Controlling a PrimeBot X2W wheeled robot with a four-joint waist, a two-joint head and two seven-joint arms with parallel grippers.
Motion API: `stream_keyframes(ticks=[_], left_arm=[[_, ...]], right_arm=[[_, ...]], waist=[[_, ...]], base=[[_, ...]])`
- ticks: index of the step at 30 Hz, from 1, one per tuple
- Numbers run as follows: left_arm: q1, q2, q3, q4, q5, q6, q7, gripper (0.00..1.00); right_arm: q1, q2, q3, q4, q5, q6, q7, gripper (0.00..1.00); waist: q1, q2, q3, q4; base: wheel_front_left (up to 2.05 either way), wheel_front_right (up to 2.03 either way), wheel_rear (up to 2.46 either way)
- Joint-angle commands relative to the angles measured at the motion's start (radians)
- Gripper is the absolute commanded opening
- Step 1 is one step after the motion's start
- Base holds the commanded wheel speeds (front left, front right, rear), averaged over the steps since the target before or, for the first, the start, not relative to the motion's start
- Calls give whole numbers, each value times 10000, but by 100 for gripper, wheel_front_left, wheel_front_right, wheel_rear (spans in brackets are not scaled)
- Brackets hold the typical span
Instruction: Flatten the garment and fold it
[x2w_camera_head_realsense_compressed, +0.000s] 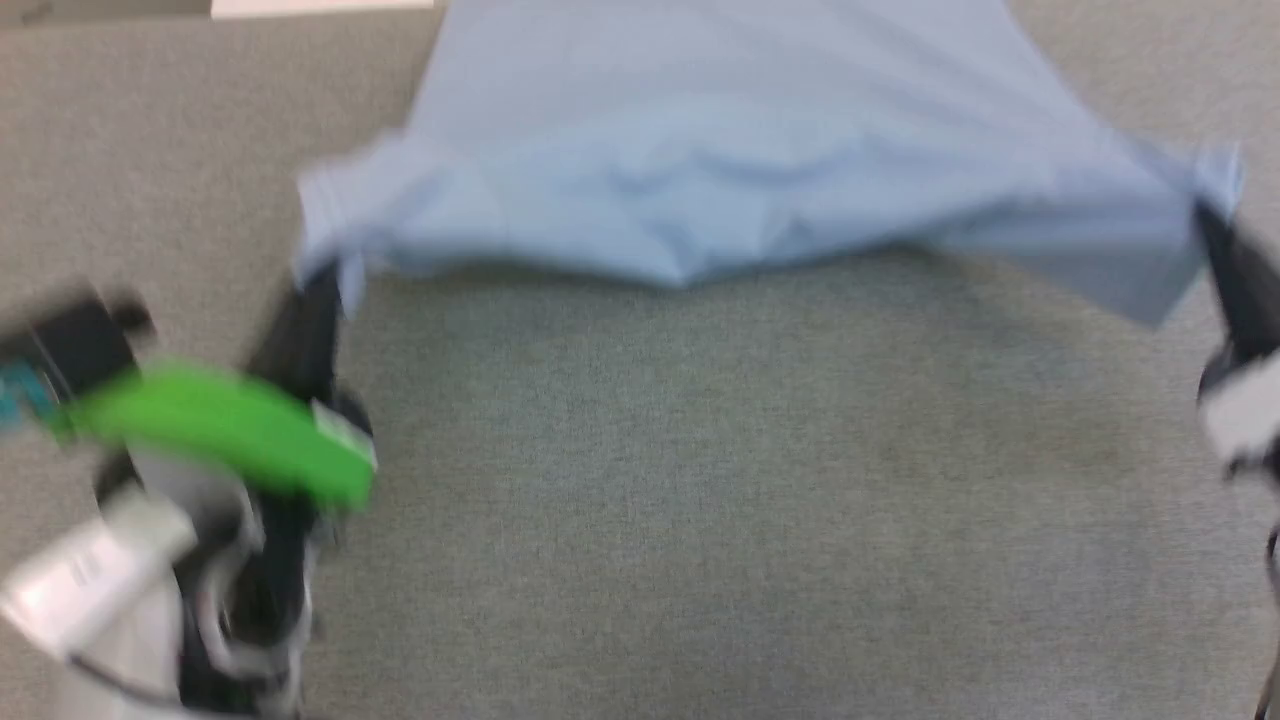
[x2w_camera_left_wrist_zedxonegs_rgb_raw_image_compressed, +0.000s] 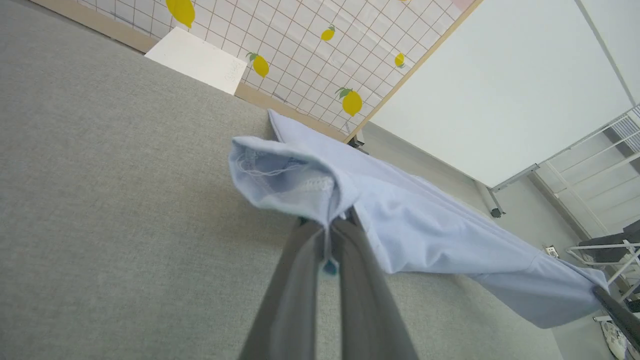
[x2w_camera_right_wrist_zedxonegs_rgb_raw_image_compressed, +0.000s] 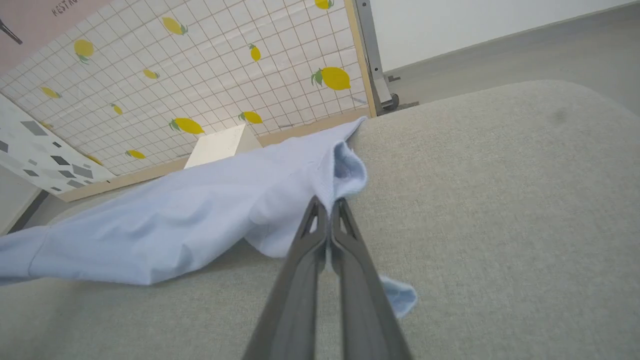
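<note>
The garment (x2w_camera_head_realsense_compressed: 740, 160), a light blue T-shirt, hangs stretched between my two grippers above the grey table, its near edge sagging in the middle. My left gripper (x2w_camera_head_realsense_compressed: 325, 275) is shut on the shirt's left corner; in the left wrist view the hemmed cloth (x2w_camera_left_wrist_zedxonegs_rgb_raw_image_compressed: 295, 175) bunches over the fingertips of that gripper (x2w_camera_left_wrist_zedxonegs_rgb_raw_image_compressed: 330, 222). My right gripper (x2w_camera_head_realsense_compressed: 1205, 215) is shut on the right corner; in the right wrist view the garment (x2w_camera_right_wrist_zedxonegs_rgb_raw_image_compressed: 200, 215) trails away to the left from the closed tips of this gripper (x2w_camera_right_wrist_zedxonegs_rgb_raw_image_compressed: 327, 202), and a small flap hangs below them. The head view is blurred.
The grey fabric-covered table (x2w_camera_head_realsense_compressed: 700, 500) spreads below the shirt. A white flat box (x2w_camera_left_wrist_zedxonegs_rgb_raw_image_compressed: 197, 60) lies at the table's far edge against a lemon-patterned grid panel (x2w_camera_left_wrist_zedxonegs_rgb_raw_image_compressed: 320, 45). A white wall and metal racks (x2w_camera_left_wrist_zedxonegs_rgb_raw_image_compressed: 605, 165) stand beyond.
</note>
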Motion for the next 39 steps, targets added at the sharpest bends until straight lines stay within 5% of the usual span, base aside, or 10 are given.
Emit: stream_keyframes(ticks=[1, 10, 21, 29, 30, 31, 32, 39], left_arm=[[709, -54, -24, -164, 46, -45, -177, 0], [4631, -19, -440, 154, 45, -454, -613, 0], [6558, 279, -257, -118, -753, -518, -15, 0], [6842, 280, -49, -607, -854, -388, -70, 0], [6790, 266, -57, -655, -835, -392, -102, 0], [6717, 247, -73, -704, -818, -393, -130, 0], [6650, 247, -113, -747, -794, -403, -125, 0], [6183, 301, -278, -1232, -458, -451, -259, 0]], right_arm=[[574, 277, -213, -260, -23, -15, 55, 0], [4178, 1058, -941, -687, 117, -15, 419, 0], [6963, 1069, -1054, 144, 967, -15, 1133, 0], [7033, 1070, -767, 239, 927, -15, 752, 0], [6922, 1070, -701, 180, 869, -15, 647, 34], [6774, 1070, -601, 90, 720, -15, 559, 92], [6637, 1070, -468, -12, 549, -15, 590, 100], [4705, 879, -499, -1386, -270, -15, 1083, 100]], waist=[[1, 0, -504, -84], [1, 0, -1304, -8], [1, 0, -1654, -31], [1, 0, -1727, -190], [1, 0, -1735, -211], [1, 0, -1740, -235], [1, 0, -1737, -257], [1, 0, -1357, -253]], base=[[0, 0, 0], [0, 0, 0], [0, 0, 0], [0, 0, 0], [0, 0, 0], [0, 0, 0], [0, 0, 0], [0, 0, 0]])
